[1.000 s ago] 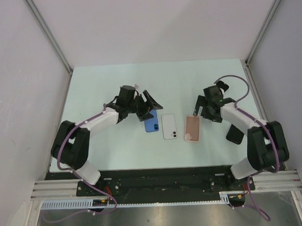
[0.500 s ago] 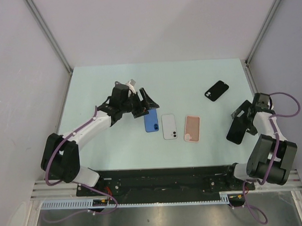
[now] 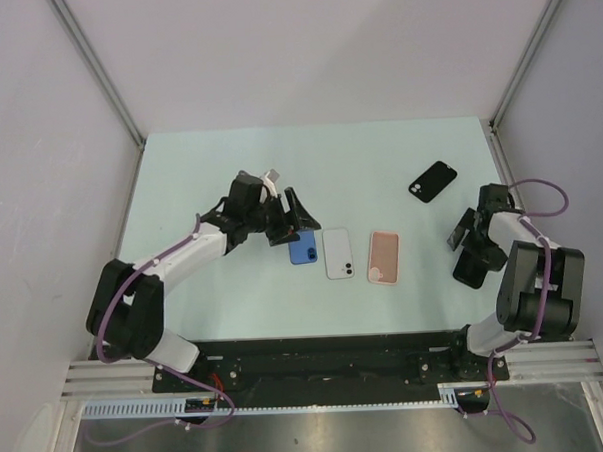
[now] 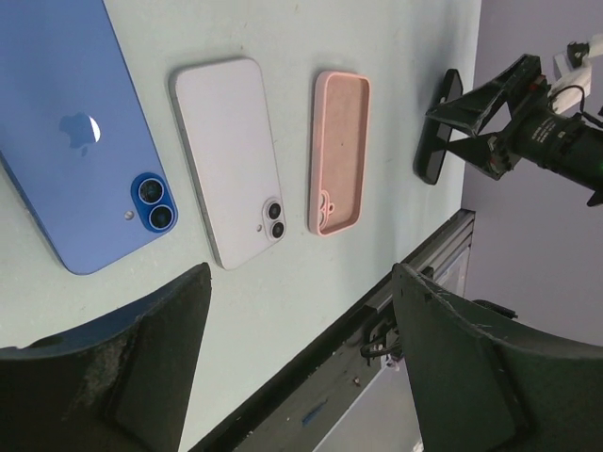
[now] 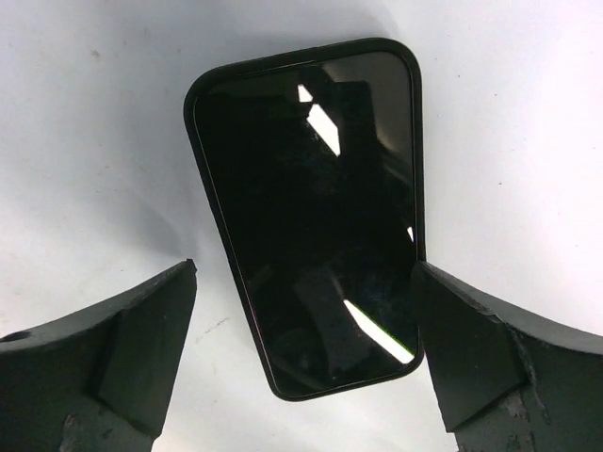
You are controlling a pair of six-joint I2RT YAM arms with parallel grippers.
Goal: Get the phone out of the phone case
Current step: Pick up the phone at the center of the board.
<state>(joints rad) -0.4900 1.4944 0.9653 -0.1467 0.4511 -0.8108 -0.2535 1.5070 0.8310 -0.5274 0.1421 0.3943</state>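
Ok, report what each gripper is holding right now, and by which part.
Nothing is held. The left gripper stands open near the blue phone, and the right gripper stands open over the black phone.

The table [image 3: 229,159] is pale mint green. The blue phone [image 4: 80,169] has a silver logo and darker blue camera rings. The white phone [image 4: 231,155] is plain, the case [image 4: 339,151] pink. The black phone [image 5: 311,207] is glossy; the far object [image 3: 433,180] is black too.

Black cased phone [image 5: 306,212] flat, screen-up
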